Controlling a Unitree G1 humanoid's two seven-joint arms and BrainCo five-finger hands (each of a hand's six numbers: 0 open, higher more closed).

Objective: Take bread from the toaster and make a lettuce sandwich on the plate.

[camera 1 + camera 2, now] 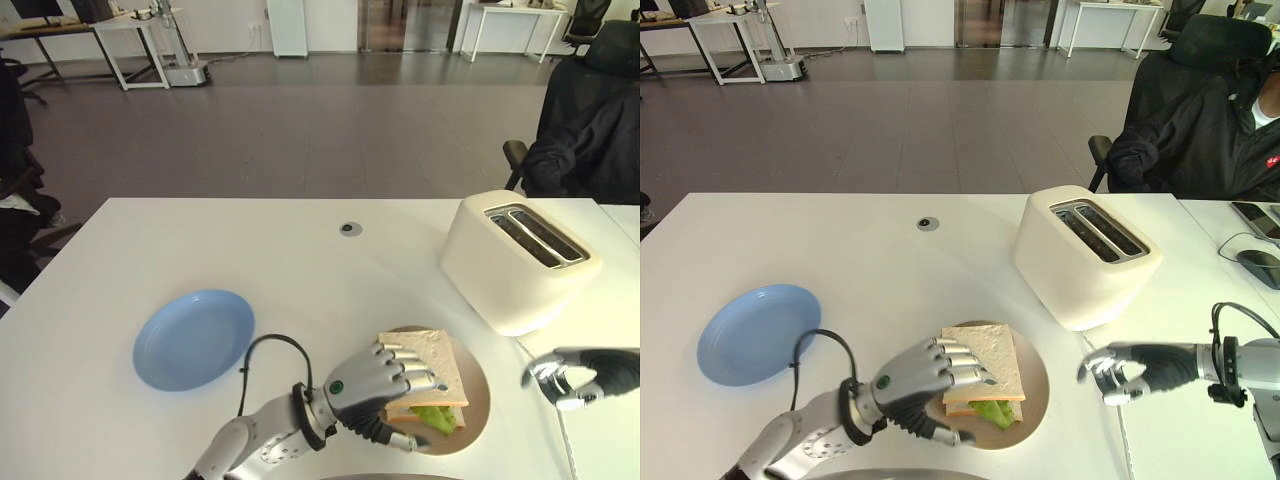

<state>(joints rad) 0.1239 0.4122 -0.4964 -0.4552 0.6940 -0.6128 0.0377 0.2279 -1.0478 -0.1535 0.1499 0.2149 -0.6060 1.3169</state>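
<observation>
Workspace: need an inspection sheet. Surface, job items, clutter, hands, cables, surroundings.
Surface: white table, with a round grommet set in it.
Job's things: toaster at right rear, no bread rising from its slots; sandwich with lettuce showing, on the brown plate.
Clutter: blue plate at left, nothing on it; mouse on the next table.
Hands: left hand fingers partly open over the sandwich; right hand curled, empty, right of the brown plate.
Cables: black loop at the left wrist; another loop at the right wrist.
Surroundings: open office floor, desks at back.
</observation>
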